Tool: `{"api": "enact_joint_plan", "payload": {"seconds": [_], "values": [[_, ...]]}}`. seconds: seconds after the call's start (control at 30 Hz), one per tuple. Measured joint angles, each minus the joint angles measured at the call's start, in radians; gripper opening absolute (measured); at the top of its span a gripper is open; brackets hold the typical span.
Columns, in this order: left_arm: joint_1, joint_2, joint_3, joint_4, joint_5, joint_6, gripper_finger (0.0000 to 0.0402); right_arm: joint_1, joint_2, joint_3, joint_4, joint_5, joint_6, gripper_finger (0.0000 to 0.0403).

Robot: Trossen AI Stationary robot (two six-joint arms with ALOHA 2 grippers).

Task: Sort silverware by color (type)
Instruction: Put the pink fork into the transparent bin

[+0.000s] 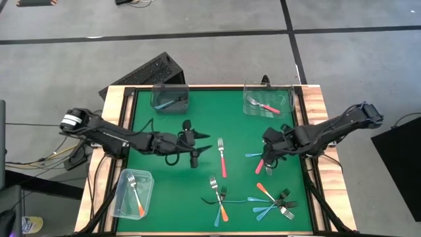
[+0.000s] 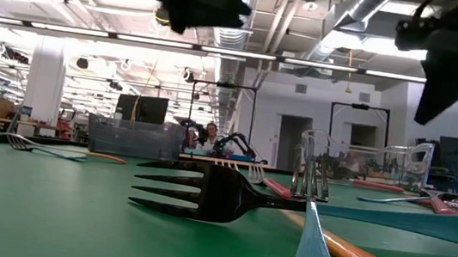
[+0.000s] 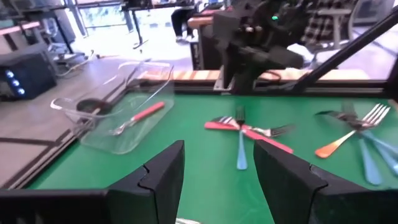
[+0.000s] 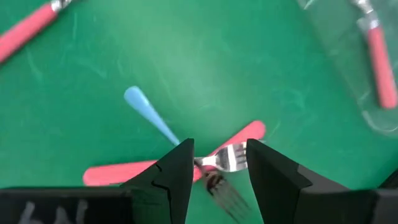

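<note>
Sorting is barely begun: the three clear containers (image 1: 132, 193) each hold only a fork or two, while most forks (image 1: 271, 204) lie loose near the worktop's (image 1: 177, 178) front right. The right end effector (image 1: 266, 160) hovers, fingers apart, above a crossed pink-and-blue pair (image 4: 186, 146); the left end effector (image 1: 197, 148) waits partly open, empty, mid-worktop.

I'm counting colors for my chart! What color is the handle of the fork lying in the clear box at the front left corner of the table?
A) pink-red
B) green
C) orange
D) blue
C: in the high view the clear box at the front left corner holds one fork with silver tines and an orange handle.
</note>
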Motion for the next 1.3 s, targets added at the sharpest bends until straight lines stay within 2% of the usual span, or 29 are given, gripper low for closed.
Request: {"api": "enact_joint_plan", "payload": {"seconds": [0.2, 0.3, 0.5, 0.63, 0.93, 1.3], "values": [[0.022, 0.019, 0.001, -0.05, 0.0, -0.007, 0.0181, 0.003, 0.087, 0.0, -0.01, -0.202, 0.03, 0.0172], [0.022, 0.017, 0.001, -0.073, -0.012, -0.019, 0.0181, 0.021, 0.121, 0.0, 0.0, -0.255, 0.112, 0.0172], [0.022, 0.017, 0.001, -0.073, -0.04, -0.057, 0.0181, 0.071, 0.21, 0.0, 0.076, -0.22, 0.383, 0.0172], [0.022, 0.017, -0.006, -0.081, -0.05, -0.059, 0.0181, 0.077, 0.288, 0.0, 0.089, -0.214, 0.487, 0.0171], [0.023, 0.017, -0.006, -0.136, -0.052, -0.061, 0.0181, 0.05, 0.419, 0.001, 0.173, -0.24, 0.49, 0.0158], [0.024, 0.017, -0.006, -0.15, -0.113, -0.06, 0.0181, 0.019, 0.449, 0.003, 0.197, -0.254, 0.467, 0.012]]}}
